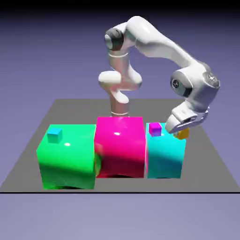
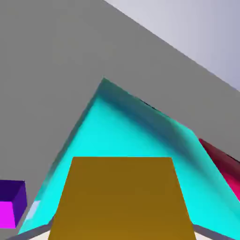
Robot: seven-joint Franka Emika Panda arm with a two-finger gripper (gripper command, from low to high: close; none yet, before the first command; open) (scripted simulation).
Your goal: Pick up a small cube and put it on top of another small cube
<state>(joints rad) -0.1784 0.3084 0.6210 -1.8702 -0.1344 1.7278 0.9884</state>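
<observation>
Exterior view: pincer [image 1: 179, 132] grips matte orange cube [image 1: 182, 133]; glossy cyan block [image 1: 165, 157].

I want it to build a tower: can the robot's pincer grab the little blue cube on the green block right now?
Probably not yet: the pincer already has the yellow-orange cube between its tips. Nothing sits on the blue cube, though.

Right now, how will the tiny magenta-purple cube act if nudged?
The tiny magenta-purple cube would probably slide rather than roll, given its flat faces. Its squat shape suggests tipping is unlikely. Being tiny beside the cyan block, it's probably light.
</observation>
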